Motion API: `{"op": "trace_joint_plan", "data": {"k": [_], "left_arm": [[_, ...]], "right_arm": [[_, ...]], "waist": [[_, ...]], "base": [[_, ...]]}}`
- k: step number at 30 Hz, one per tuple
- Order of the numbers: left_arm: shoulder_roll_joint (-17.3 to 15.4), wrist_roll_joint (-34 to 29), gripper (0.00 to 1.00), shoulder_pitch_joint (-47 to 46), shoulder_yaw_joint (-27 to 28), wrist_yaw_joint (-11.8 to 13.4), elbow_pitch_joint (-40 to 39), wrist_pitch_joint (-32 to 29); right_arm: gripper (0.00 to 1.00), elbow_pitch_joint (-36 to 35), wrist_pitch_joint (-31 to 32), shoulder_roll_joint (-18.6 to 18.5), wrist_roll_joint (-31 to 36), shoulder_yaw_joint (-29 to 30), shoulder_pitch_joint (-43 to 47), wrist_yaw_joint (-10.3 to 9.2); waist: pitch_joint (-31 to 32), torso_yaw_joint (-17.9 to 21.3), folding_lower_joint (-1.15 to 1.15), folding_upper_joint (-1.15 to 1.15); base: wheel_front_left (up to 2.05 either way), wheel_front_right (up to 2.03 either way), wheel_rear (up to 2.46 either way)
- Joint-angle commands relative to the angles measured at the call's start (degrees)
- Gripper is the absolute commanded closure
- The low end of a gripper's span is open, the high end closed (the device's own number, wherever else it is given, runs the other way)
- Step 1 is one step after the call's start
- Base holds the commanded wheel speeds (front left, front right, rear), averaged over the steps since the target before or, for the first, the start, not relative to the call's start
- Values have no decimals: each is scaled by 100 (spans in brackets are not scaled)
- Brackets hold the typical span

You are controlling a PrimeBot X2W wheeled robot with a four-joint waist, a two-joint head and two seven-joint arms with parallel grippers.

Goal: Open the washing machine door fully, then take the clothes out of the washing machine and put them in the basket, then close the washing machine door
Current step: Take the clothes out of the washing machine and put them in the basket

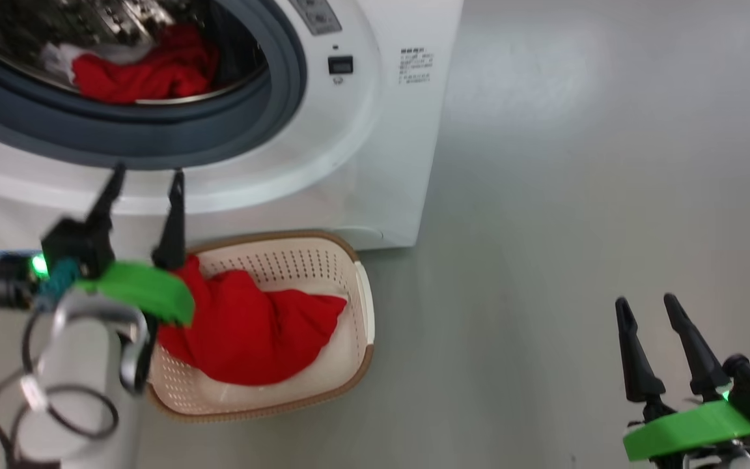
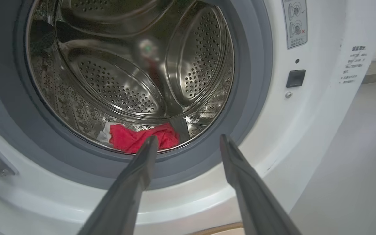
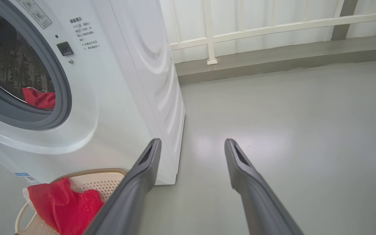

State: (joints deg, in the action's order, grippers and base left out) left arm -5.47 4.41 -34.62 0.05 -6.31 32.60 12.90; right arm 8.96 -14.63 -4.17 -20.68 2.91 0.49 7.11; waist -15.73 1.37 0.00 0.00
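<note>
Nearest, left gripper [image 1: 148, 170], spread wide and empty, just before the washing machine [image 1: 375, 130] opening. Low in the drum [image 2: 126, 81], red clothes [image 2: 126, 138]; another red garment [image 1: 251, 332] heaped in the basket [image 1: 284, 260] below. Well apart, right gripper [image 1: 645, 299], wide and empty, over the grey floor [image 1: 577, 195].

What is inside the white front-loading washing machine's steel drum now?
One crumpled bright red fabric garment with a white patch lies at the front bottom of the perforated steel drum. The walls above it show plainly; anything beneath the garment is covered.
</note>
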Motion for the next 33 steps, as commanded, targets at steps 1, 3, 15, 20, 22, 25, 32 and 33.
{"op": "trace_joint_plan", "data": {"k": [1, 3, 15, 20, 22, 25, 32, 33], "left_arm": [[-272, -56, 0, -270, 158, 70, 13, -19], [-353, -135, 0, -688, 123, 143, 310, -57], [-765, -682, 0, -2750, -232, 633, 2088, -277], [-898, -703, 0, -3384, -234, 810, 2719, -405], [-956, -700, 0, -3587, -227, 886, 2932, -428], [-1037, -695, 0, -3766, -216, 962, 3112, -431], [-1238, -702, 0, -4268, -243, 1183, 3590, -479], [-1264, -701, 0, -4328, -249, 1204, 3636, -484]], "right_arm": [[0, -152, -37, -38, 8, -149, -192, 37], [0, -165, -37, -9, 8, -147, -318, 37], [0, -214, -37, 81, 9, -222, -824, 37], [0, -229, -37, 98, 5, -258, -970, 37], [0, -236, -37, 104, 2, -262, -1006, 37], [0, -243, -37, 109, 0, -281, -1043, 37], [0, -296, -37, 121, -23, -309, -1150, 37], [0, -303, -37, 122, -24, -319, -1162, 37]], "waist": [[-444, 34, 0, 0], [-603, 59, 0, 0], [-1285, 238, 0, 0], [-1478, 338, 0, 0], [-1532, 372, 0, 0], [-1592, 417, 0, 0], [-1811, 515, 0, 0], [-1844, 529, 0, 0]], "base": [[0, 0, 0], [0, 0, 0], [0, 0, 0], [0, 0, 0], [0, 0, 0], [0, 0, 0], [0, 0, 0], [0, 0, 0]]}}
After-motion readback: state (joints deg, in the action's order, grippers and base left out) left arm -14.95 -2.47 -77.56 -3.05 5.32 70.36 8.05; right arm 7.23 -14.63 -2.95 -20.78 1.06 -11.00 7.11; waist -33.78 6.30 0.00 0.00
